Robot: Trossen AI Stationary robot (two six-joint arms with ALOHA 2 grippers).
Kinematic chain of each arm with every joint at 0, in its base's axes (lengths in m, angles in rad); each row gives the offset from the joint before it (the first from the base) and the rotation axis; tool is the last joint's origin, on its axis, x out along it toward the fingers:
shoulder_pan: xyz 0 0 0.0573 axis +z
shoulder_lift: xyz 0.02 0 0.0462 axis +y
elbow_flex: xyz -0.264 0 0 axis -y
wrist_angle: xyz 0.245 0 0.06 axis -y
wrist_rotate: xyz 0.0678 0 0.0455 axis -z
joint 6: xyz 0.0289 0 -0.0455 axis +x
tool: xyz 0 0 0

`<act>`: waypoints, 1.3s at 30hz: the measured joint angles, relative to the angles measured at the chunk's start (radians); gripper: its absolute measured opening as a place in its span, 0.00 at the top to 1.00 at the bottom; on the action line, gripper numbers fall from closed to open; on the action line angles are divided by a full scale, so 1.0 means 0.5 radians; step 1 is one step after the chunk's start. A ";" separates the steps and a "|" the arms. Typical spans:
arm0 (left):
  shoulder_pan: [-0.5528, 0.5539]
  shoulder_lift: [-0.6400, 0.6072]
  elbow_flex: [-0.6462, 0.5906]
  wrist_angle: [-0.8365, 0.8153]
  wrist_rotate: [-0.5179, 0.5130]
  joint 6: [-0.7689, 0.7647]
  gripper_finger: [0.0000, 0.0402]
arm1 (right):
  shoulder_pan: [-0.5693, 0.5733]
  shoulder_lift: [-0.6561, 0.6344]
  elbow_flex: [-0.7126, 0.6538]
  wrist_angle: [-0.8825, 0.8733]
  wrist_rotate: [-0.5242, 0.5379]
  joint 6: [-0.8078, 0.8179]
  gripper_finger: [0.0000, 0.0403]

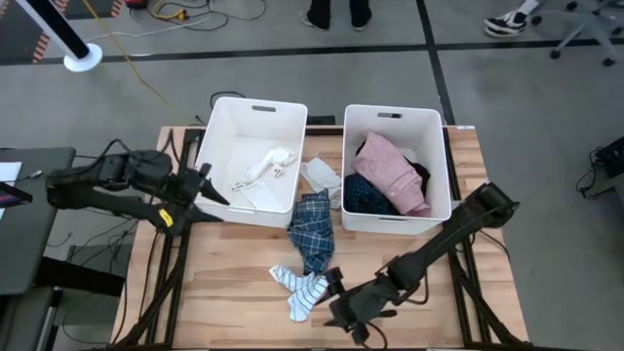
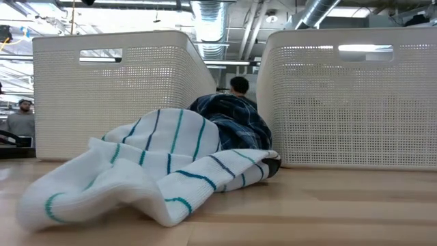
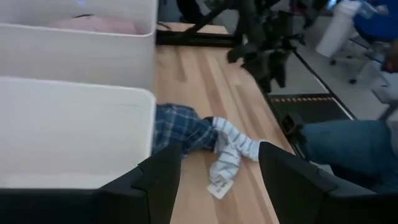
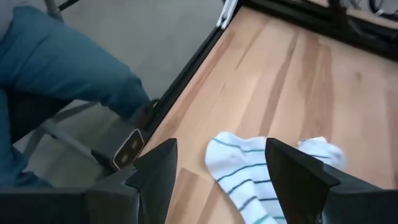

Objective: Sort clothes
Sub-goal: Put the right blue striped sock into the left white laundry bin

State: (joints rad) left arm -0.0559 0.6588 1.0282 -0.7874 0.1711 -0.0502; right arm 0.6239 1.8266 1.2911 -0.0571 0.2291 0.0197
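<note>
Closest to my low camera lies the striped sock, white with teal-blue bands, crumpled flat on the wooden surface near its front edge. From above I count what looks like two of these socks lying together, though I cannot tell for sure. Touching them on the far side is one blue plaid garment, bunched in the gap between the two white tubs and spilling toward the front edge. One pale, whitish piece sits in that same gap, farther back.

I see two tubs. In the left tub rest a white sock and another white piece beside it. In the right tub I count three garments: a pink one on top, a navy dotted one beneath it, and a black one showing at the side.

My right claw hovers just beside the striped socks near the front edge, its fingers spread apart with nothing between them. My left claw sits at the left tub's outer wall, fingers likewise apart and holding nothing.
</note>
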 joint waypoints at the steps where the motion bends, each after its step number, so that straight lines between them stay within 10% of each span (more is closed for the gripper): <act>1: -0.031 0.017 -0.002 0.008 -0.001 0.000 0.48 | -0.007 0.022 0.000 0.012 -0.011 -0.002 0.35; 19: -0.611 0.551 -0.004 0.276 -0.224 0.002 0.48 | -0.092 0.344 0.004 0.257 -0.150 0.016 0.35; 39: -1.120 0.594 -0.003 0.451 -0.562 -0.122 0.48 | -0.287 0.579 0.007 0.137 -0.169 0.163 0.38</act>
State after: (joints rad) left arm -0.6158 0.9558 1.0267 -0.5621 -0.1101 -0.1112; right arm 0.4805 2.1159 1.2945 0.0113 0.1448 0.1013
